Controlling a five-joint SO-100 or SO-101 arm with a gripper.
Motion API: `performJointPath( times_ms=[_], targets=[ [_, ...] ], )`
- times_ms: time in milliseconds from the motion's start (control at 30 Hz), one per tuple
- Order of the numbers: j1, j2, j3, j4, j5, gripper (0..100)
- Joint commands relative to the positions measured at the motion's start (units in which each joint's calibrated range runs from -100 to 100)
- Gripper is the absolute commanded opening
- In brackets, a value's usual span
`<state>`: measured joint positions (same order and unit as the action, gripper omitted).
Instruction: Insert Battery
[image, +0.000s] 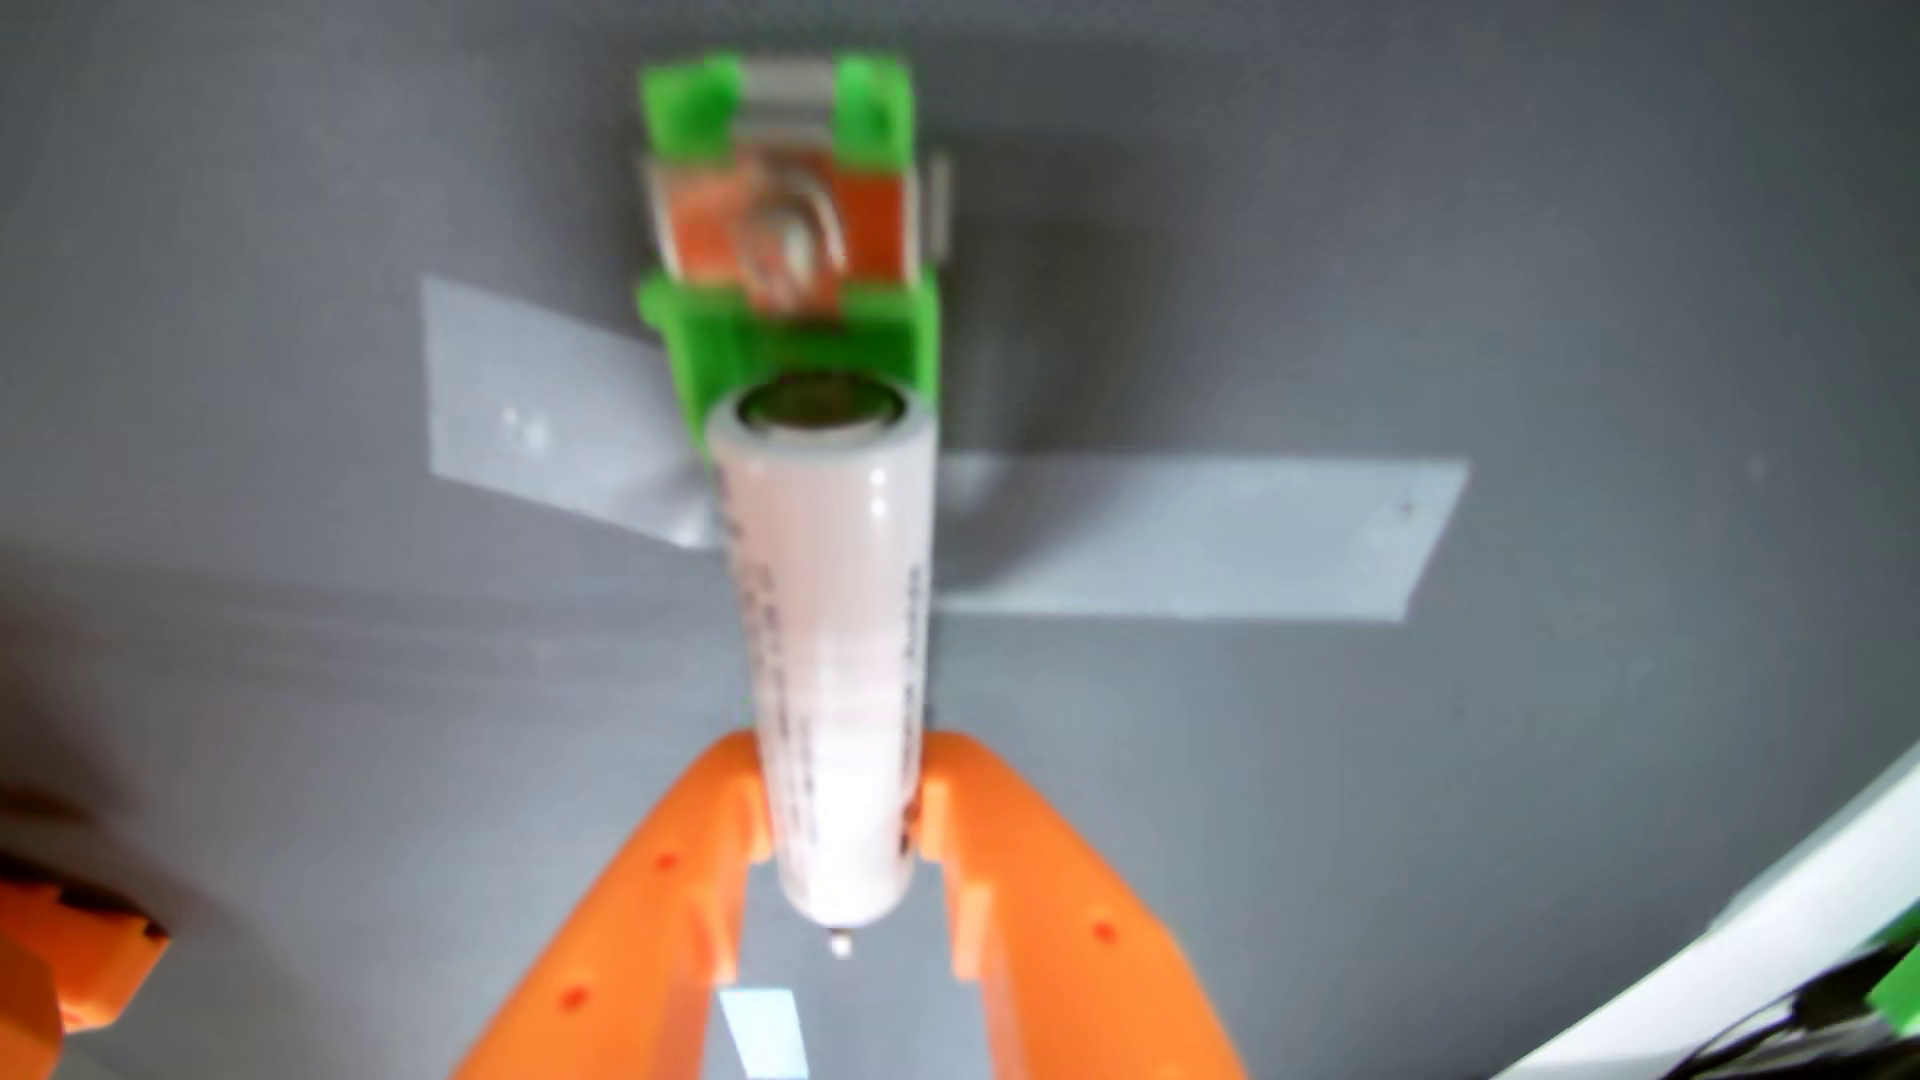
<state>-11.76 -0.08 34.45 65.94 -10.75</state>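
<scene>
In the wrist view a white cylindrical battery (831, 644) stands out lengthwise from my orange gripper (844, 805), which is shut on its lower part. The battery's far flat end hangs just in front of a green battery holder (795, 322) with metal contacts and an orange inner face. The holder is fixed to the grey surface by strips of grey tape (1195, 540). Part of the holder's near end is hidden behind the battery.
Grey table surface all around. An orange arm part (73, 935) shows at the lower left edge. At the lower right corner lies a white edge (1766, 935) with dark cables and a green piece.
</scene>
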Motion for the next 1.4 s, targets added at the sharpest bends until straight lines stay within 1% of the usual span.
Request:
performJointPath(
  times_ms=[0, 500, 667, 1367],
  targets=[
    [-2.41, -0.46, -0.09, 0.53, 0.15, 2],
    [-1.82, -0.46, 0.0, 0.53, 0.2, 2],
    [2.43, -0.46, 0.09, 0.53, 0.35, 2],
    [2.9, -0.46, 0.18, 0.53, 0.4, 2]
  ],
)
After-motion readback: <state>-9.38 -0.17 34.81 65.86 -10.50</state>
